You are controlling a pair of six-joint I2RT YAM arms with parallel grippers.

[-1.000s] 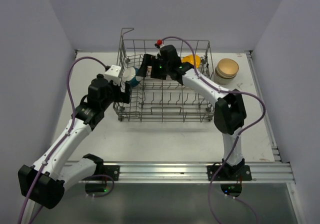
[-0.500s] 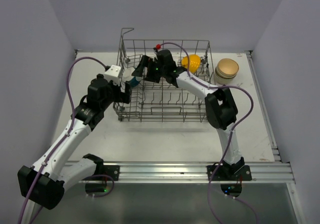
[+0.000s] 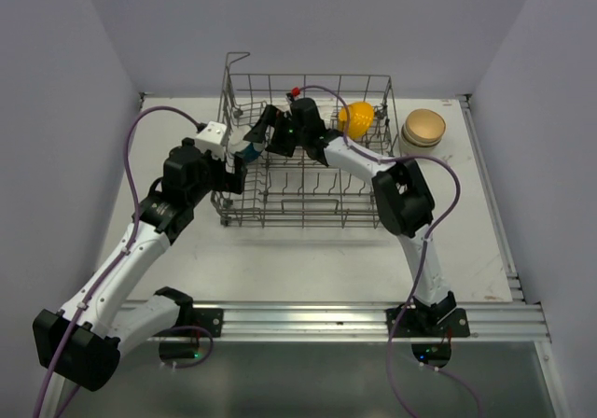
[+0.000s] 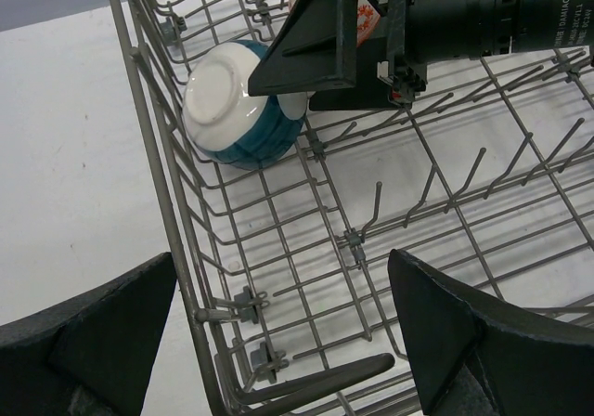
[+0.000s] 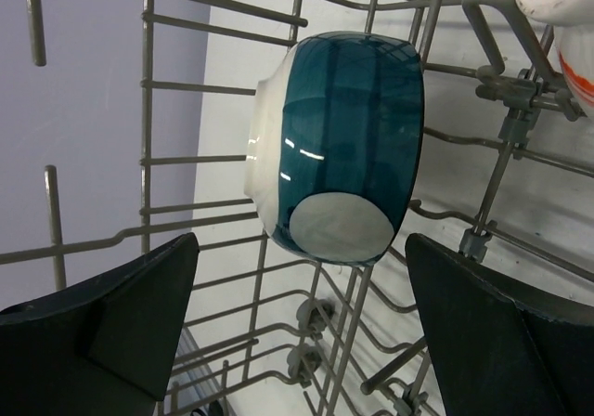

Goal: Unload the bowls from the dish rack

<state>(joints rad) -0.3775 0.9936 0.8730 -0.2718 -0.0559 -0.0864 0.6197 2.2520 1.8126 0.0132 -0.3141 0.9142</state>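
both jaws apart, grey rack point(image 3: 308, 199) on white table point(image 3: 280, 255), plain lilac walls point(image 3: 308, 17)

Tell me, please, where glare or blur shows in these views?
Right wrist: small white glints on the teal bowl; right fingers dark, soft-edged. Left wrist: bowl sharp, left fingers blurred. Top external: even light, faint shadows, no glare.

Patterned bowl point(image 5: 561, 7) cut off by frame edge.

One rack point(image 3: 298, 215), three bowls point(image 4: 243, 103) inside
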